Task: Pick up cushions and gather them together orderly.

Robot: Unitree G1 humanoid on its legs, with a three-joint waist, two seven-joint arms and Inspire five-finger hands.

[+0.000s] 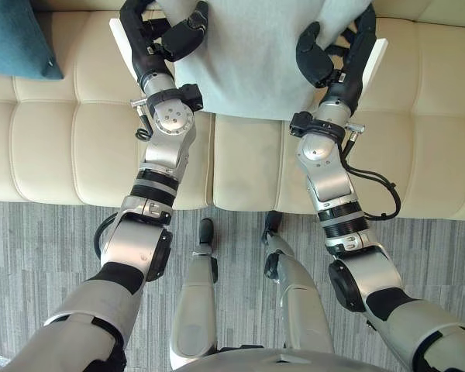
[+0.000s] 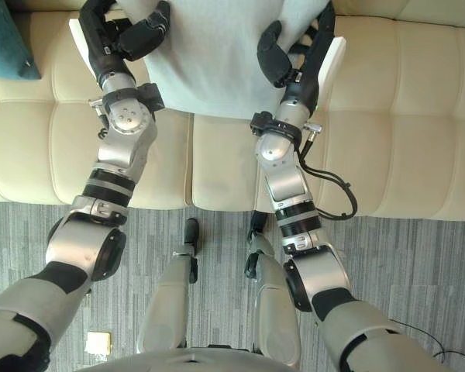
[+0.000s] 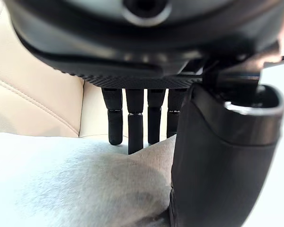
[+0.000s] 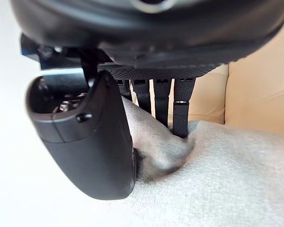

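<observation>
A light grey cushion (image 1: pixel 252 54) is held over the seat of the cream sofa (image 1: pixel 62 139), one hand on each side edge. My left hand (image 1: pixel 170 35) pinches its left edge: in the left wrist view the thumb (image 3: pixel 217 156) presses into the front of the grey cushion (image 3: pixel 61 179), with the fingers (image 3: pixel 135 127) behind it. My right hand (image 1: pixel 325 54) grips the right edge in the same way, its thumb (image 4: pixel 85 142) denting the fabric (image 4: pixel 227 175). A teal cushion (image 1: pixel 15 35) lies on the sofa at the far left.
The sofa runs across the whole width ahead, with its front edge close to me. Grey striped carpet (image 1: pixel 31 263) covers the floor below it. A small pale yellow object (image 2: pixel 98 342) lies on the carpet at the lower left.
</observation>
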